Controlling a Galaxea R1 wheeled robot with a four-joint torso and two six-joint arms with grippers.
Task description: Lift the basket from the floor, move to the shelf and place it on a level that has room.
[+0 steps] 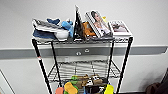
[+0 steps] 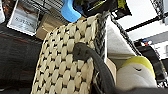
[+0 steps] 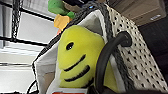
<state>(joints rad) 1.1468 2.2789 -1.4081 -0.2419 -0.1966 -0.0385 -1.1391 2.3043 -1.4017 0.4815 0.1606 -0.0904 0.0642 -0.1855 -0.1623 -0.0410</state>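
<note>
Nearest, in both wrist views, the cream woven basket (image 2: 65, 65) sits close against the cameras, its dark braided rim and a looped dark handle (image 3: 107, 52) running across the frame; both claws are most likely clamped on the basket. Inside the white cloth lining (image 3: 50, 62) lies a yellow plush toy (image 3: 80, 60) with a black eye and dark stripes, cut off at the frame edge. The basket's whole outline is never seen, so its long axis is hard to judge. In the head view, yellow and orange shapes at the bottom edge are cropped and blurred, in front of the shelf (image 1: 40, 62). Beyond them, a tier of colourful blocks (image 1: 85, 81) shows between the black poles, then a bare silvery wire-grid level (image 1: 82, 68) above it. Farthest up, the top tier carries tilted books (image 1: 98, 23), a white bowl (image 1: 61, 34) and blue pieces, against a white wall (image 1: 145, 15).
</note>
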